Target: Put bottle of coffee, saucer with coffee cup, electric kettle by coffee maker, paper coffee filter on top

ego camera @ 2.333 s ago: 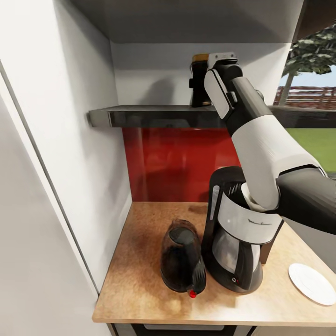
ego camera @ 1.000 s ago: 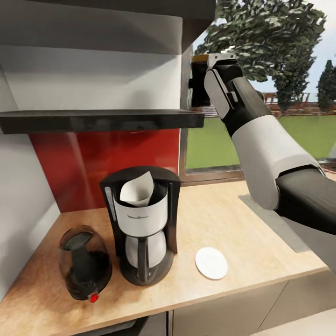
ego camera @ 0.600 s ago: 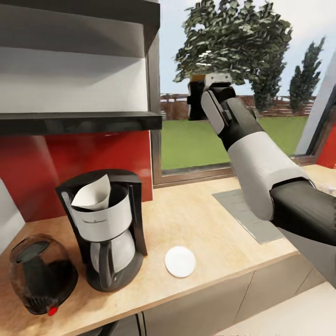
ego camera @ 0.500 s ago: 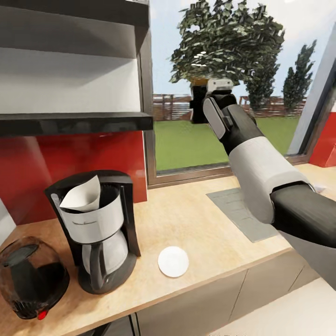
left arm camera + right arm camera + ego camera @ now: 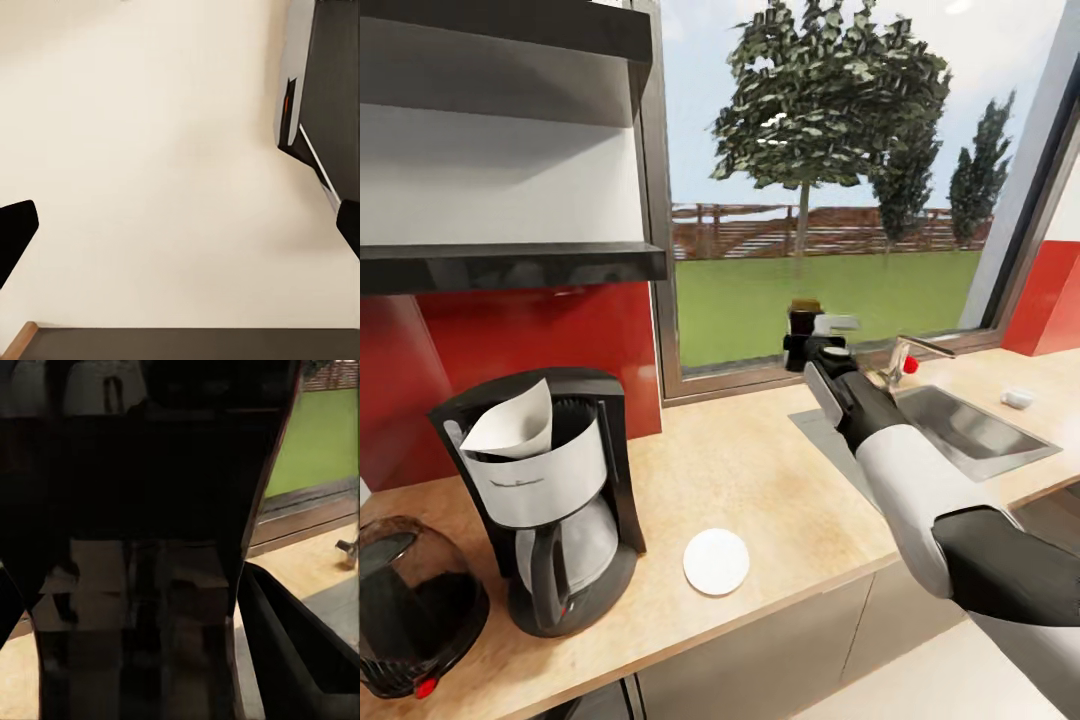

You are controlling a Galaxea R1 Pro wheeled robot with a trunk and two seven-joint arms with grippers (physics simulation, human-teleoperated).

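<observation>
Right gripper pinches the coffee bottle, held upright in the air above the surface near the sink. Coffee maker holds the paper filter; saucer just beside it, kettle on its other side. Left gripper spread.

No legible text (maker's mark blurred)

White saucer, dark coffee bottle

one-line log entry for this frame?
phase: carry | right gripper: shut on coffee bottle, held above counter | filter: in coffee maker | saucer: bare | kettle: beside maker
</observation>
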